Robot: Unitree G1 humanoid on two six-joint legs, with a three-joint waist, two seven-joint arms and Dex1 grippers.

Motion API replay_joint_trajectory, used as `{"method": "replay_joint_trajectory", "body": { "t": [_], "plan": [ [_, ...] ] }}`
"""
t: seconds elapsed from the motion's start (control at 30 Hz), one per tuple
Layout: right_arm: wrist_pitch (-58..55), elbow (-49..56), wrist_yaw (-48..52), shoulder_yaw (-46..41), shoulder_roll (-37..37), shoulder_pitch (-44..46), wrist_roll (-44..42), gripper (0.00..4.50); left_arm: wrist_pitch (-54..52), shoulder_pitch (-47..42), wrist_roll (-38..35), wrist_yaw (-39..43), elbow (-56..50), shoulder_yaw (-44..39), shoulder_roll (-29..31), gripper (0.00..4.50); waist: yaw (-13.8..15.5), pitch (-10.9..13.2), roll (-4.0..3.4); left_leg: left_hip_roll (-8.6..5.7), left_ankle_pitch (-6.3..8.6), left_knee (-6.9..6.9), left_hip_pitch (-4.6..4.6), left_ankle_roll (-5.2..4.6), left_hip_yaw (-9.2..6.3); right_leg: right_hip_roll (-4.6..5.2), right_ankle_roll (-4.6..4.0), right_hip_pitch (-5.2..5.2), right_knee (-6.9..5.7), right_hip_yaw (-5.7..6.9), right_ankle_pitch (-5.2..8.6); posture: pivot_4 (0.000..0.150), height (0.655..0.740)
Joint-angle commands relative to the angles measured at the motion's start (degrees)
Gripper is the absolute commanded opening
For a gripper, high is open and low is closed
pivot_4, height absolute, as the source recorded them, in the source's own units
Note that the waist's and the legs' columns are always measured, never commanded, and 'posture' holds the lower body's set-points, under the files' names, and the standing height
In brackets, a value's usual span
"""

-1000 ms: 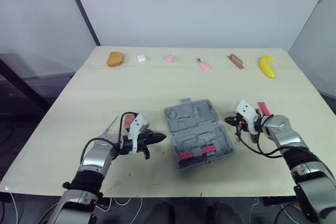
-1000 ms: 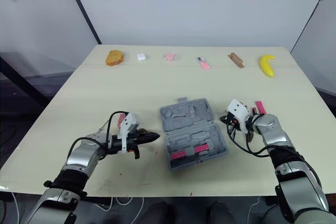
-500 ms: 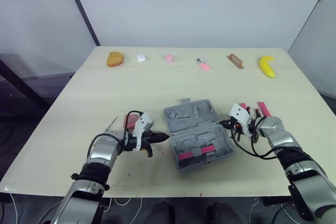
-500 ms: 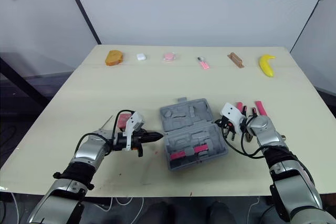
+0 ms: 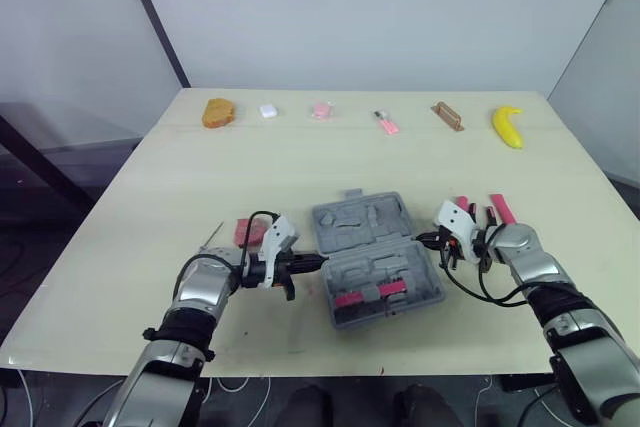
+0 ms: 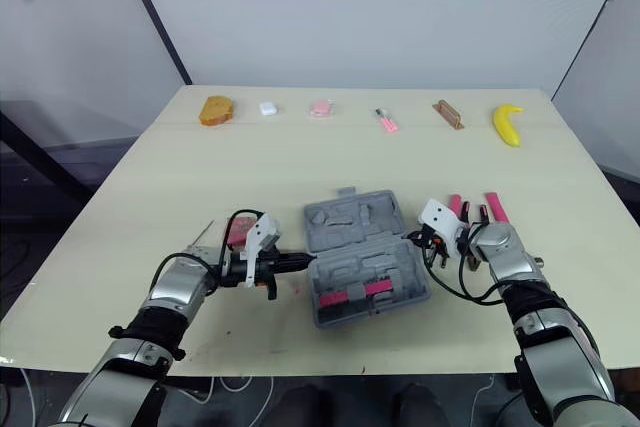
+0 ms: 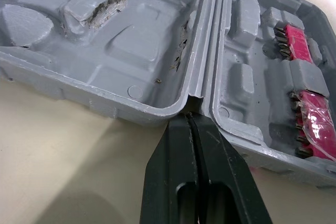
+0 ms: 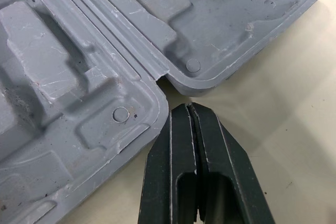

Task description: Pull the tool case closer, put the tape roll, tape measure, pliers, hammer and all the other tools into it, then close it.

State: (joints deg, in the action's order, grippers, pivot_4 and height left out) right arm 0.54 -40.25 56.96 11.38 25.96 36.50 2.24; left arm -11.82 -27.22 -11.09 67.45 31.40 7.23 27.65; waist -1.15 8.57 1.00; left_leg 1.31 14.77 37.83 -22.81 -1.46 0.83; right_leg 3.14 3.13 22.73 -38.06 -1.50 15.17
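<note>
The grey tool case (image 5: 375, 257) lies open in the middle of the table, with a red bit holder (image 5: 365, 294) in its near half. My left gripper (image 5: 314, 263) is shut, its tips at the hinge notch on the case's left side (image 7: 190, 115). My right gripper (image 5: 424, 239) is also shut, its tips at the hinge notch on the right side (image 8: 189, 106). A red tool (image 5: 250, 231) and a thin metal piece (image 5: 212, 239) lie behind my left arm. Red-handled tools (image 5: 498, 208) lie behind my right gripper.
Along the far edge lie a bread piece (image 5: 218, 112), a small white object (image 5: 268, 110), a pink object (image 5: 321, 109), a small pink-handled tool (image 5: 387, 123), a wooden block (image 5: 449, 116) and a banana (image 5: 508, 126). Bare table lies between that row and the case.
Both grippers have closed in on the case's sides at its hinge line. The right one moved left, uncovering the red-handled tools. The case has turned slightly.
</note>
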Motion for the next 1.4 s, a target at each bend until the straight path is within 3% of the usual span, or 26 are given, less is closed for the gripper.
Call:
{"method": "replay_joint_trajectory", "body": {
  "t": [0.03, 0.37, 0.83, 1.4],
  "plan": [
    [0.08, 3.03, 1.49, -0.09, -0.18, -0.57, -0.96, 0.0, 1.51, -1.44, 0.65, 0.55, 1.24, 0.45, -0.79, 0.03, 0.04, 0.0, 0.0, 0.0, 0.0, 0.0, 0.0, 0.0, 0.0, 0.0, 0.0, 0.0, 0.0, 0.0, 0.0, 0.15, 0.74],
    [-8.46, 14.64, 8.19, 0.21, 2.92, -6.75, -4.21, 0.0, 2.17, -2.0, 1.65, 1.75, 1.79, 0.4, -1.23, 0.03, 0.19, 0.0, 0.0, 0.0, 0.0, 0.01, -0.01, 0.0, -0.03, 0.0, 0.0, -0.01, 0.0, 0.02, 0.0, 0.15, 0.74],
    [-19.86, 32.56, 10.26, -0.48, 8.4, -18.51, -8.48, 0.0, -0.62, 2.28, 2.14, 5.91, -6.56, 4.18, -0.43, 0.03, 0.42, 0.0, 0.0, 0.0, 0.01, 0.27, -0.1, -0.01, -0.11, -0.02, 0.0, -0.03, -0.07, 0.09, 0.0, 0.15, 0.74],
    [-21.3, 35.8, 6.6, -0.76, 7.88, -20.75, -9.77, 0.0, -0.52, 3.54, 2.29, 6.78, -7.99, 4.3, 1.7, 0.03, 0.4, 0.02, 0.02, 0.01, 0.01, 0.44, -0.11, -0.02, -0.12, -0.07, 0.02, -0.04, -0.14, 0.05, -0.01, 0.15, 0.74]
  ]
}}
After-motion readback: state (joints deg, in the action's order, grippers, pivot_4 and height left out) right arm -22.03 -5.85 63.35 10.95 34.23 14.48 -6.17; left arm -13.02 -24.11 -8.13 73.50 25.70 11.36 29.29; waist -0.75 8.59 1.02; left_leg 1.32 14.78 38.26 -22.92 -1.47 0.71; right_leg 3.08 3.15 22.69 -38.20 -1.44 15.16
